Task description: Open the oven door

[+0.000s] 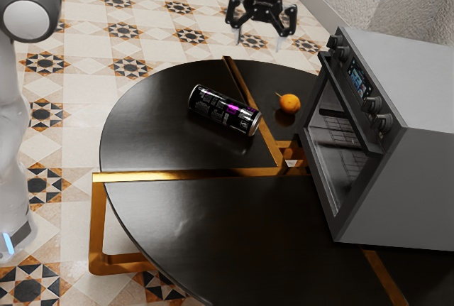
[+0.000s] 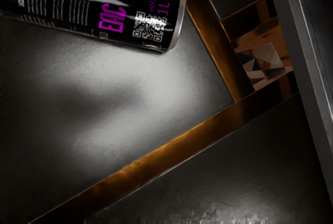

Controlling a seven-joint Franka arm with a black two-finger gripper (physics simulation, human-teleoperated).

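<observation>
From the can (image 1: 225, 111), labelled "EAC" and "vol. 1L", the exterior view puts the gripper (image 1: 259, 40) at one o'clock, jaws apart, and the oven (image 1: 401, 171) at three o'clock.

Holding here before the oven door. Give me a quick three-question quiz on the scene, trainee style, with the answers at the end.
1. Multiple choice: how does the black can rest on the table?
A) Upright
B) On its side
C) On top of the oven

2. True or false: the gripper is open, with nothing between its fingers.

3. Fill in the blank: on the front of the oven, the control knobs sit ____ the door handle.

Key: 1. B; 2. True; 3. above
</observation>
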